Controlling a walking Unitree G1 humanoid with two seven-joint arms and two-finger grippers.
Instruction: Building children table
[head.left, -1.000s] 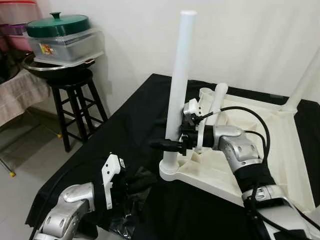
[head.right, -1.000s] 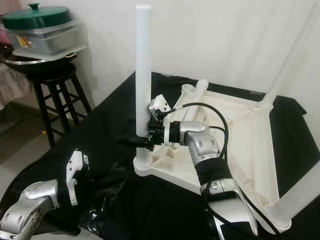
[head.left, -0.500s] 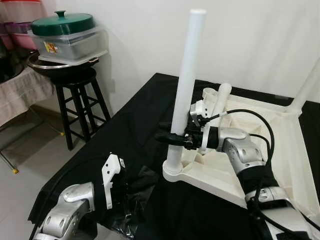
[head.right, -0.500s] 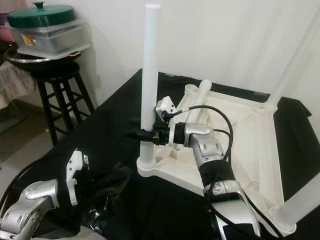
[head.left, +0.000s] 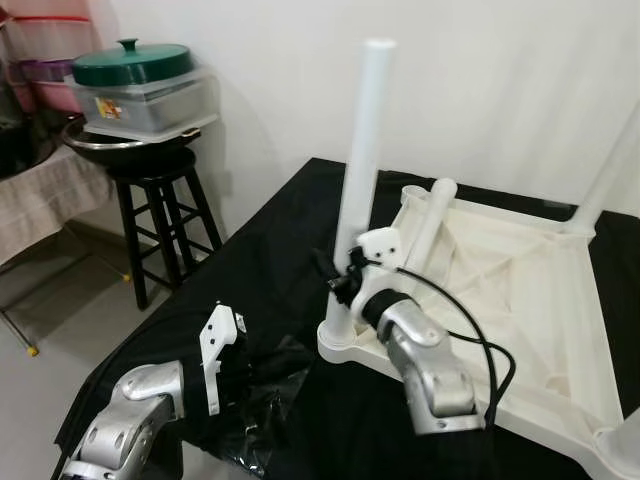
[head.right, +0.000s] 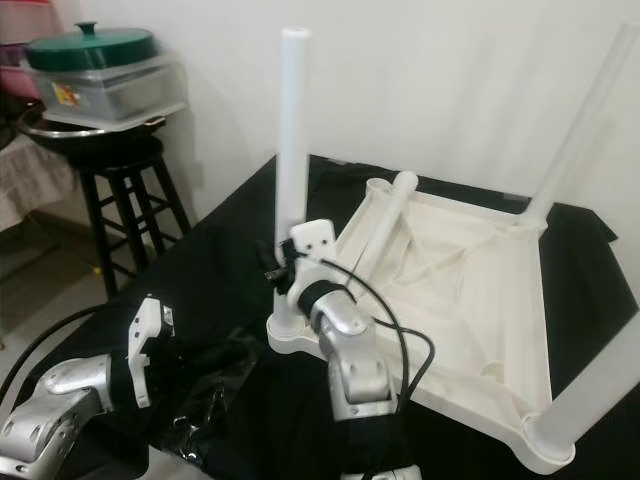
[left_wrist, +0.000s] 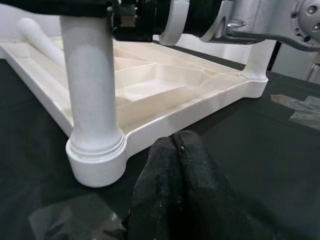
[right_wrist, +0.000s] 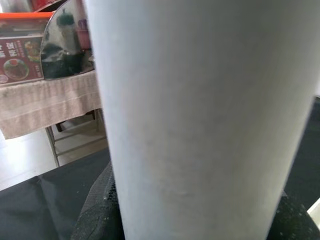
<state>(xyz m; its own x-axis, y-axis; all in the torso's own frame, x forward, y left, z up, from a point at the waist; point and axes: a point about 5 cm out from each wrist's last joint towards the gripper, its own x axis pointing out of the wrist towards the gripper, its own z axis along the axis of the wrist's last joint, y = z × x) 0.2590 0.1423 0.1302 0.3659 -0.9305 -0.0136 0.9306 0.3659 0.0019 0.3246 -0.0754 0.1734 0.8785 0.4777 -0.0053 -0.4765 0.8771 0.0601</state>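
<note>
The white children's table (head.left: 500, 270) lies upside down on a black cloth. One white leg (head.left: 362, 160) stands upright in the near-left corner socket (head.left: 340, 345). My right gripper (head.left: 335, 275) is shut on this leg just above the socket, and the leg's white surface (right_wrist: 200, 115) looms close in the right wrist view. A loose leg (head.left: 428, 220) lies across the far-left corner of the underside. My left gripper (left_wrist: 180, 145) is held above the cloth in front of the socket, with its black fingers (left_wrist: 165, 190) pressed together and nothing between them.
Two more legs stand in the back-right (head.left: 610, 170) and near-right (head.right: 590, 400) corners. A black stool (head.left: 160, 215) at the left carries a metal basin and a green-lidded container (head.left: 140, 75). Clear plastic wrap (head.left: 265, 400) lies on the cloth near the left arm.
My right forearm has swung round from the right side to the near side of the leg, with the gripper still on it. The left arm has stayed put. The camera shifted slightly.
</note>
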